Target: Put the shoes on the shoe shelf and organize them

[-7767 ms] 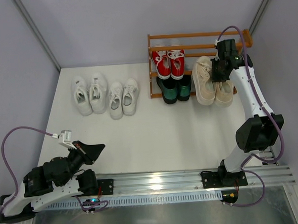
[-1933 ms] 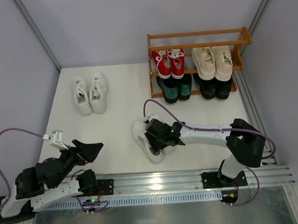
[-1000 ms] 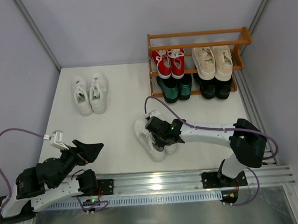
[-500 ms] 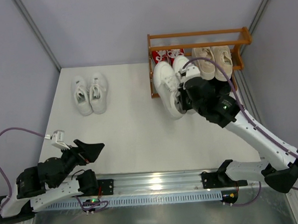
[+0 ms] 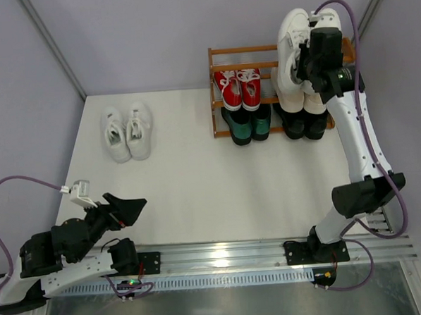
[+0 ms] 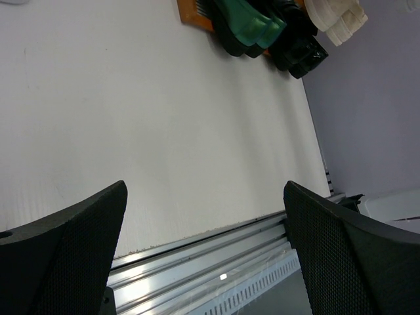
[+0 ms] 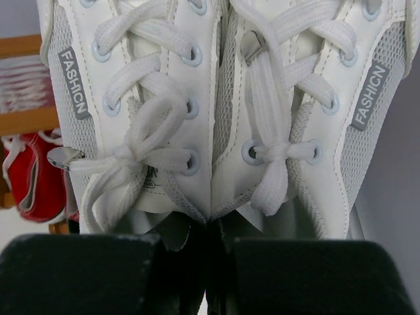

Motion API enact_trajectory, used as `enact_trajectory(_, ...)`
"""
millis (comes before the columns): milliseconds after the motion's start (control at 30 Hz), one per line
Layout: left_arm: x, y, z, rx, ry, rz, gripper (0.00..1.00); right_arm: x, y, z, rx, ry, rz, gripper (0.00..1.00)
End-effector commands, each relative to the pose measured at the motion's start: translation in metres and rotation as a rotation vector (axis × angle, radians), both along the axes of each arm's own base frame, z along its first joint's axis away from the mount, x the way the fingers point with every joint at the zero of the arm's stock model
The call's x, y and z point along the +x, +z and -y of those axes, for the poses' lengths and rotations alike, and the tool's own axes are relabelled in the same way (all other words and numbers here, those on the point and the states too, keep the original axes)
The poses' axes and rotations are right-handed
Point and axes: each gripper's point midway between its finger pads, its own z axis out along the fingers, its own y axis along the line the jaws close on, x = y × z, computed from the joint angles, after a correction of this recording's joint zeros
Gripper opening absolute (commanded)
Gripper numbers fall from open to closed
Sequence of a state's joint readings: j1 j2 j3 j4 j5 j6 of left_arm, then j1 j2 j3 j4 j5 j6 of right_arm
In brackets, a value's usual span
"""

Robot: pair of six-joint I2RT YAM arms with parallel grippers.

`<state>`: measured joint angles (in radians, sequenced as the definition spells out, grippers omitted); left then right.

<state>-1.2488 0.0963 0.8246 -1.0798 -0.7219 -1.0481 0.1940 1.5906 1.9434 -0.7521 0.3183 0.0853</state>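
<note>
My right gripper (image 5: 317,57) is pinched shut on the inner collars of the white pair (image 5: 293,44), toes pointing away, held up over the right end of the shelf (image 5: 223,59). The pair covers the bars there. On the wrist camera my fingers (image 7: 79,275) are a dark blur. The pair has grey mesh panels and flat laces. My left gripper (image 5: 128,208) rests spread wide near its base.

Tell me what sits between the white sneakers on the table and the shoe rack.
Nothing: the overhead view shows only bare table between the white sneakers and the shoe rack.
</note>
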Motion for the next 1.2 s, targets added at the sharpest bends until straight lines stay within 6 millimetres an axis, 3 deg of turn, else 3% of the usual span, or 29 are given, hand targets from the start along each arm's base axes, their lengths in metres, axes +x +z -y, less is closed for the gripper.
enact_trajectory(0,0.0,0.007,-0.008,-0.031,0.017,0.011,1.0,0.028,0.074,0.026,0.006,0.011,0.209,0.04)
enact_trajectory(67,0.0,0.007,-0.008,-0.041,0.018,0.015,1.0,0.047,0.074,0.028,-0.003,0.055,0.203,0.04)
enact_trajectory(200,-0.001,0.011,-0.011,-0.056,0.018,0.025,1.0,0.062,0.084,0.039,-0.097,0.088,0.236,0.04)
enact_trajectory(333,-0.001,0.015,-0.012,-0.061,0.018,0.033,1.0,0.071,0.097,0.043,-0.143,0.131,0.294,0.04)
enact_trajectory(400,0.0,0.015,-0.013,-0.06,0.02,0.035,1.0,0.076,0.097,0.036,-0.131,0.171,0.306,0.04)
enact_trajectory(433,0.0,0.015,-0.013,-0.062,0.023,0.037,1.0,0.077,0.095,0.048,-0.134,0.15,0.303,0.04)
enact_trajectory(500,0.0,0.015,-0.012,-0.064,0.023,0.039,1.0,0.079,0.097,0.047,-0.13,0.173,0.316,0.04)
enact_trajectory(800,0.0,0.015,-0.019,-0.073,0.035,0.045,1.0,0.095,0.082,0.068,-0.112,0.12,0.301,0.04)
enact_trajectory(1167,0.001,0.014,-0.023,-0.07,0.051,0.05,1.0,0.112,0.057,0.061,-0.06,0.15,0.261,0.04)
